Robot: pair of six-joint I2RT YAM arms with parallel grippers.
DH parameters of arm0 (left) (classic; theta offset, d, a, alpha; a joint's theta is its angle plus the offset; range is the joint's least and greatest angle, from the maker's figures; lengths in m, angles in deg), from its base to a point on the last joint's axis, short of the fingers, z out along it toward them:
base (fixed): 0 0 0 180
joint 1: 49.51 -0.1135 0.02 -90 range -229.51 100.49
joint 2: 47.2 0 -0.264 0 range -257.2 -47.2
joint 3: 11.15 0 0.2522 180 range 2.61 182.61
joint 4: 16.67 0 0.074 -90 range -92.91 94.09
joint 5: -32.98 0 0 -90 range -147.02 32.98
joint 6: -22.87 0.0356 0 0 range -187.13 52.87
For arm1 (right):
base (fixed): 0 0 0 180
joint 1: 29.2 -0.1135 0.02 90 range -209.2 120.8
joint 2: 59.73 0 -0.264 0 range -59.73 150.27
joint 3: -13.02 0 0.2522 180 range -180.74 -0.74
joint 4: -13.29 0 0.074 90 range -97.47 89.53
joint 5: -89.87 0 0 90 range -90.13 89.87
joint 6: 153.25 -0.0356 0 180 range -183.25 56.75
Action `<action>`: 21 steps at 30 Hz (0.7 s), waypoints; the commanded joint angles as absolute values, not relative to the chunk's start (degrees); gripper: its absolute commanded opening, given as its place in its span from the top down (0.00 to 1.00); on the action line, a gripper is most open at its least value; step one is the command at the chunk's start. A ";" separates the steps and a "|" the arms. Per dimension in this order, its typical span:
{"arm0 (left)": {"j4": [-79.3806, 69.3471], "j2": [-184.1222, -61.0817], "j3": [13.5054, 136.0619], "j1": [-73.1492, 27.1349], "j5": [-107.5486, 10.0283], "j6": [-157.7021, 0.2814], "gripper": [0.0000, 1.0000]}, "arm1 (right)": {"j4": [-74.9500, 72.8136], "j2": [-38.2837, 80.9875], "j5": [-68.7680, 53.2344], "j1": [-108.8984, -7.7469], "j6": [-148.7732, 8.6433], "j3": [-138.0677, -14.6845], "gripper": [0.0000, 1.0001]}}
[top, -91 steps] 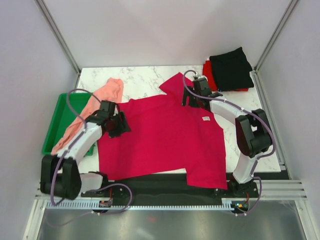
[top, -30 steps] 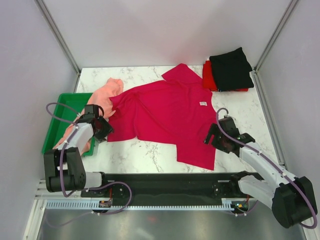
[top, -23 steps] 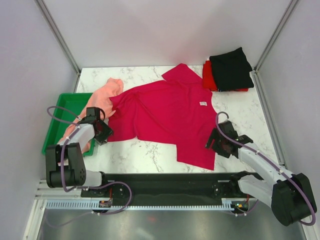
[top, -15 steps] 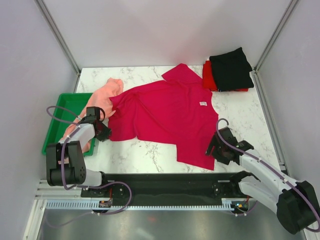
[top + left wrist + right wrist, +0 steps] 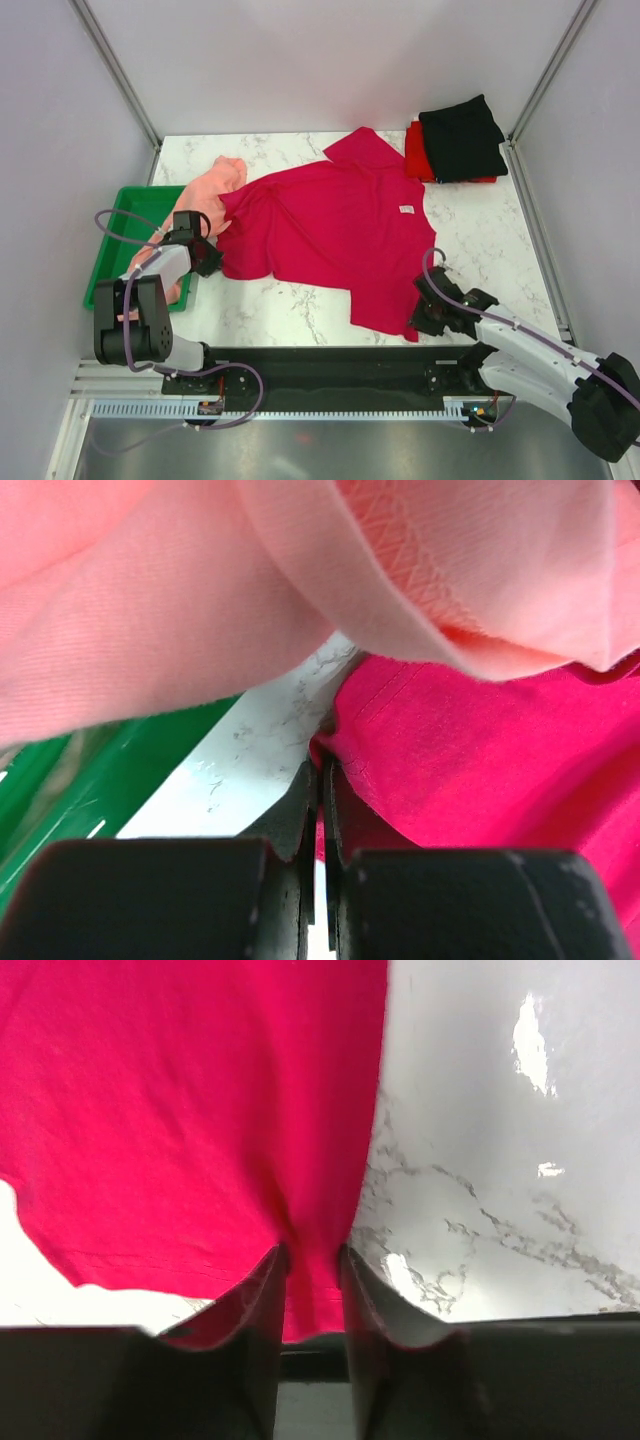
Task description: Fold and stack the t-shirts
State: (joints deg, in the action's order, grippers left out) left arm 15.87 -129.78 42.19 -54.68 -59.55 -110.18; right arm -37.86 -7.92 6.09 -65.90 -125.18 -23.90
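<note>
Left end effector [image 5: 320,780] is pinched tight on the crimson shirt's [image 5: 335,235] left edge; right end effector [image 5: 312,1260] nips its near hem, fabric bunched between the fingers.

Crimson tee [image 5: 335,235] spread flat; black [image 5: 461,137] atop red [image 5: 418,152].

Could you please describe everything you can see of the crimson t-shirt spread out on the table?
The crimson t-shirt is soft, matte cloth, lying mostly flat but wrinkled and skewed across the marble table. A small white neck label shows near its right side, and one sleeve points toward the far edge. Its left edge meets the salmon-pink shirt, which overlaps it in the left wrist view. The left gripper is shut on a left corner; the right gripper pinches a fold at the near right hem.
</note>
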 commanded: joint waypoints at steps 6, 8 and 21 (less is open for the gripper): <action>14.48 -126.06 41.64 -54.87 -58.17 -110.55 0.98 | -43.09 -10.68 9.36 -68.66 -129.17 -24.46 1.00; 16.50 -123.15 41.81 -54.87 -57.47 -110.64 0.98 | -44.93 -13.65 11.46 -68.66 -129.52 -26.22 1.00; 36.70 -100.29 47.16 -58.03 -53.15 -108.09 0.98 | -68.83 -26.06 24.82 -68.57 -136.28 -45.73 1.00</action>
State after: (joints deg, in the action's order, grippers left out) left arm 29.95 -103.71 43.17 -56.82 -54.04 -110.09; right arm -60.18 -24.16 19.18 -68.37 -133.40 -42.08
